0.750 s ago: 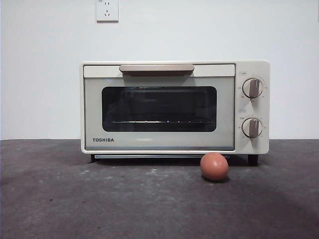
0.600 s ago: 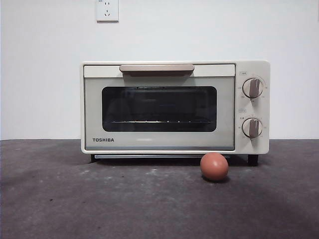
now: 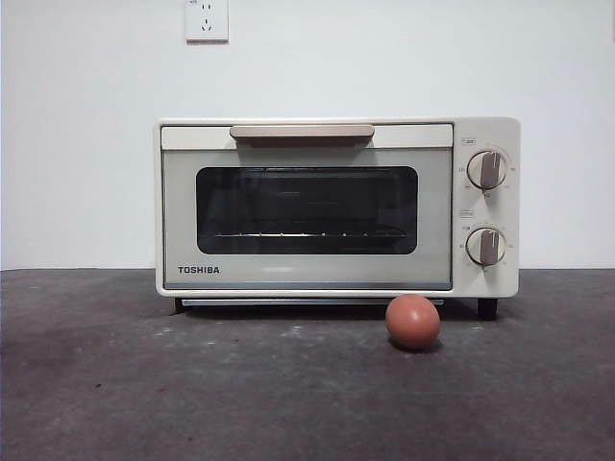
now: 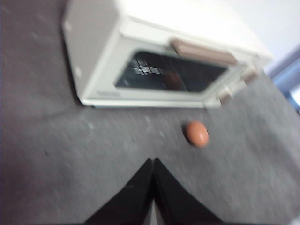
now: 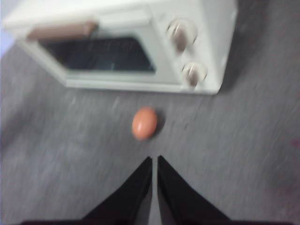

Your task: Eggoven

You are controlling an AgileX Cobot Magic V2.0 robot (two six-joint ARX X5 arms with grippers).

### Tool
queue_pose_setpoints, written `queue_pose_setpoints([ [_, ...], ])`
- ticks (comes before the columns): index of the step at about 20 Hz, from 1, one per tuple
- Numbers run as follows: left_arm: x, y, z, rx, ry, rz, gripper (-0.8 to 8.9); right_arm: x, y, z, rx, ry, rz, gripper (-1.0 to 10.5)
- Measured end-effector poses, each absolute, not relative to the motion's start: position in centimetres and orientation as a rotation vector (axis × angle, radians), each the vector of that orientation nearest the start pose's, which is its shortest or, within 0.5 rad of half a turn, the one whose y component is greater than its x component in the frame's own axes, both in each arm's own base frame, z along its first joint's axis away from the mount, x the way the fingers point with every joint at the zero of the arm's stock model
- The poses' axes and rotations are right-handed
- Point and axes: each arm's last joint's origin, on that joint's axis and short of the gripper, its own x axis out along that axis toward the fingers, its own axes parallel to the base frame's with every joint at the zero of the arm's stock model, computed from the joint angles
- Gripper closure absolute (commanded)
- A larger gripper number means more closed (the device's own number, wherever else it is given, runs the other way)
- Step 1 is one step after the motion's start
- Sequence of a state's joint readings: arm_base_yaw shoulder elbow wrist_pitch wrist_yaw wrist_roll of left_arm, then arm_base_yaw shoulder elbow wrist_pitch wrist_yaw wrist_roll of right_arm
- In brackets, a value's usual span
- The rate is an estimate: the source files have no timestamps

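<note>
The cream-white TOSHIBA oven (image 3: 336,206) stands at the back of the dark table with its door closed; it also shows as the oven (image 4: 154,56) and oven (image 5: 136,44) in the wrist views. A reddish-brown egg (image 3: 413,321) lies on the table just in front of the oven's right end, under the knobs. My left gripper (image 4: 153,161) hovers shut above the table, with the egg (image 4: 197,134) ahead and to one side. My right gripper (image 5: 154,159) hovers shut in front of the egg (image 5: 144,123). Neither gripper appears in the front view.
A white wall socket (image 3: 207,19) sits on the wall above the oven. The oven has a beige handle (image 3: 302,132) and two knobs (image 3: 487,169) on its right panel. Dark table surface (image 3: 192,384) stretches in front.
</note>
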State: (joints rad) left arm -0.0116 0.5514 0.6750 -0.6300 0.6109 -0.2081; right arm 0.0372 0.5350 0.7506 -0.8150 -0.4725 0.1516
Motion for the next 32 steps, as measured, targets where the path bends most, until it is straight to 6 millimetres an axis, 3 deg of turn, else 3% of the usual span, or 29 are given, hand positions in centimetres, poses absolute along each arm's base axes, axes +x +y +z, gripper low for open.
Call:
queue_pose_setpoints([
  [7, 11.3, -2.8, 28.9, -0.289, 0.653, -0.652, 8.08, 9.7, 2.6, 30.2, 0.187, 0.722, 0.553, 9.2],
  [8, 11.4, -2.8, 28.8, -0.285, 0.658, -0.658, 8.08, 9.7, 2.7, 30.2, 0.183, 0.726, 0.563, 8.6],
  [10, 11.4, -2.9, 28.8, -0.276, 0.658, -0.668, 8.08, 9.7, 2.9, 30.2, 0.17, 0.727, 0.58, 6.1],
  [11, 11.4, -2.9, 28.8, -0.273, 0.657, -0.67, 8.08, 9.8, 2.9, 30.2, 0.171, 0.724, 0.58, 5.6],
  [15, 11.4, -2.9, 28.8, -0.272, 0.656, -0.67, 8.08, 10.5, 3.1, 30.0, 0.204, 0.759, 0.568, 5.7],
  [22, 11.4, -3.0, 28.8, -0.272, 0.656, -0.67, 8.08, 15.4, 5.9, 28.8, 0.224, 0.816, 0.617, 5.7],
  [27, 11.4, -3.0, 28.8, -0.272, 0.655, -0.67, 8.08, 19.3, 10.3, 25.9, 0.171, 0.885, 0.588, 5.7],
  [32, 11.4, -3.0, 28.8, -0.272, 0.655, -0.67, 8.08, 22.0, 13.6, 22.3, 0.129, 0.936, 0.508, 5.7],
])
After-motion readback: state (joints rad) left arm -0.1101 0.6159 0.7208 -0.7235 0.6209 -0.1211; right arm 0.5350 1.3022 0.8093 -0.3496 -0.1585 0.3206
